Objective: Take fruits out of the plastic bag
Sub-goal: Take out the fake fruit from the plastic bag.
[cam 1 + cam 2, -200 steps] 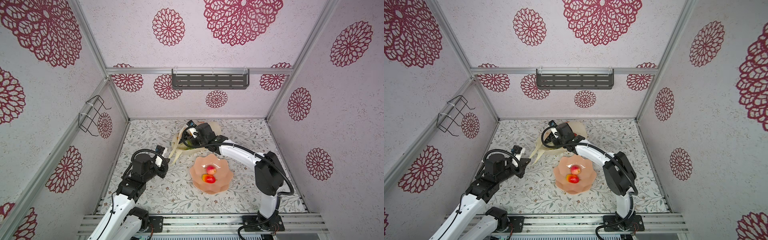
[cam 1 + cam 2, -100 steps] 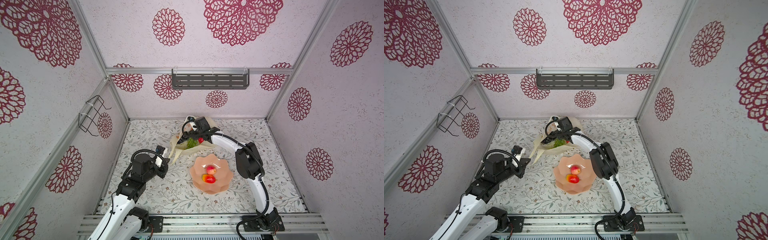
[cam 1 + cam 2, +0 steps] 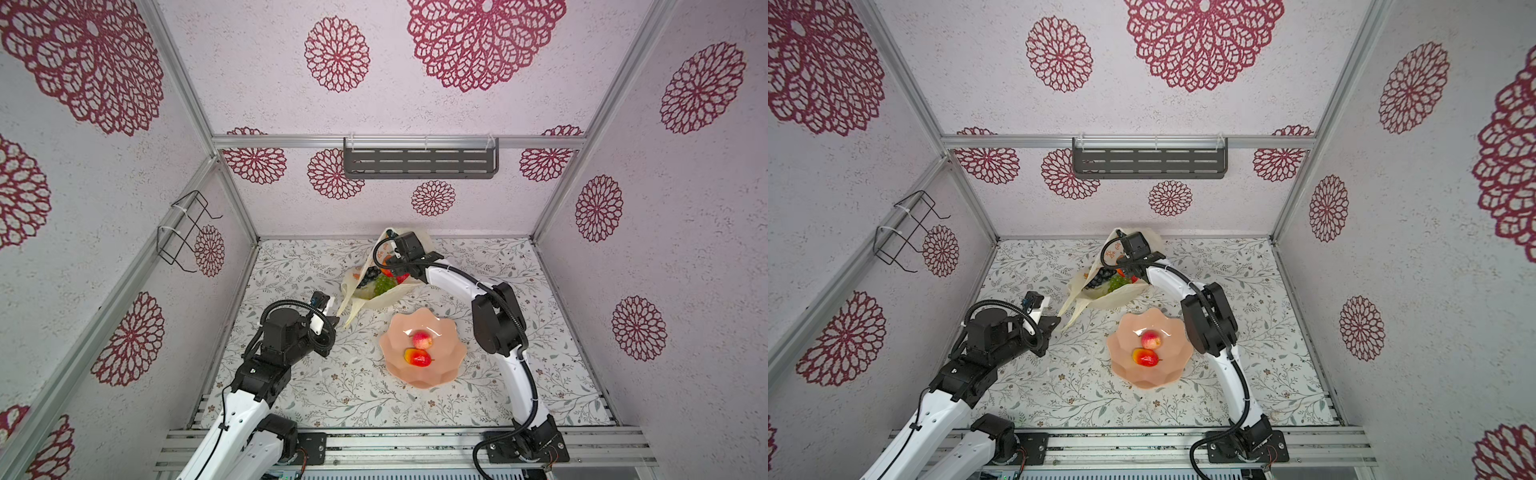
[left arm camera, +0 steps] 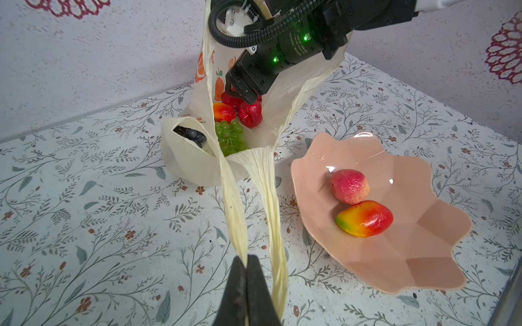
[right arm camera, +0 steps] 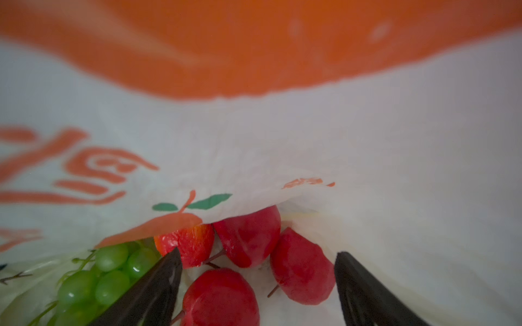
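Two robot arms work over a floral desk (image 3: 353, 399) inside a walled cell. The bag (image 4: 192, 158) sits toward the back of the desk, its mouth gaping toward the arms. Fruits are still inside it: green grapes (image 4: 230, 137), dark grapes (image 4: 192, 135) in a side fold, and several red fruits (image 5: 220, 296). The left end effector (image 4: 247, 261) is closed tight on one handle (image 4: 233, 214), stretching it well above the desk and keeping the mouth open. Over the past second the right end effector (image 5: 257, 252) has moved from above the bag down into its mouth, and its jaws have spread wide apart. They now straddle the red fruits without gripping any, though the close, blurred wrist view makes it hard to say whether a fingertip touches one. Just beside the bag, a pink bowl (image 4: 395, 254) already holds a round red fruit (image 4: 350, 186) and a mango (image 4: 364, 218). The task looks part done, and the opened jaws suggest a third pick is about to begin.
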### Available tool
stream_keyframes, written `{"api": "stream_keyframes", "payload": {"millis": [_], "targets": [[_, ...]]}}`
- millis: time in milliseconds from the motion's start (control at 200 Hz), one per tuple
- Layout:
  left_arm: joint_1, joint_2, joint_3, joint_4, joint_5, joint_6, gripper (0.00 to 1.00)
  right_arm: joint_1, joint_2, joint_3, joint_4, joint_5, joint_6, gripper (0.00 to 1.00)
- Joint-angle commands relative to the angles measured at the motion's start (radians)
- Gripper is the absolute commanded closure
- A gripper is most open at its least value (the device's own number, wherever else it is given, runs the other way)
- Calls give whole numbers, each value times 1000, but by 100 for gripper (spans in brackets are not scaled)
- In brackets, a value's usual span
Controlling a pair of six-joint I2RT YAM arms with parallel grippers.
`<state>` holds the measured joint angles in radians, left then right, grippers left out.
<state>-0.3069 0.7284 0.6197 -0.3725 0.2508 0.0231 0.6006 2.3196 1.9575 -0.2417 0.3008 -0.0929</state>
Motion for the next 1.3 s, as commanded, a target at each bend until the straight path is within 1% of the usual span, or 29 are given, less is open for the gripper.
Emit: {"api": "stream_keyframes", "payload": {"millis": [0, 310, 475, 560, 691, 751, 886, 1041, 1156, 1296], "targets": [[1, -6, 21, 4, 13, 4, 99, -19, 4, -9, 69, -29, 82, 11], [-3, 10, 23, 10, 32, 1, 99, -48, 53, -11, 87, -65, 202, 9], [-3, 14, 23, 12, 34, 1, 99, -54, 74, -7, 81, -80, 217, 10], [-2, 17, 23, 13, 33, 4, 99, -56, 86, 3, 69, -91, 221, 12], [-2, 22, 25, 13, 31, 5, 99, -58, 87, 4, 62, -117, 221, 22], [-3, 24, 24, 13, 31, 5, 99, -59, 87, 4, 58, -127, 219, 23], [-2, 25, 25, 13, 25, 5, 98, -59, 83, -1, 36, -129, 220, 20], [-2, 26, 25, 14, 25, 4, 98, -59, 75, -32, 45, -136, 221, 20], [-3, 28, 25, 12, 21, 5, 97, -59, 85, -25, 24, -136, 220, 13], [-3, 31, 25, 19, 20, 3, 97, -58, 92, -23, 9, -127, 216, 14]]}}
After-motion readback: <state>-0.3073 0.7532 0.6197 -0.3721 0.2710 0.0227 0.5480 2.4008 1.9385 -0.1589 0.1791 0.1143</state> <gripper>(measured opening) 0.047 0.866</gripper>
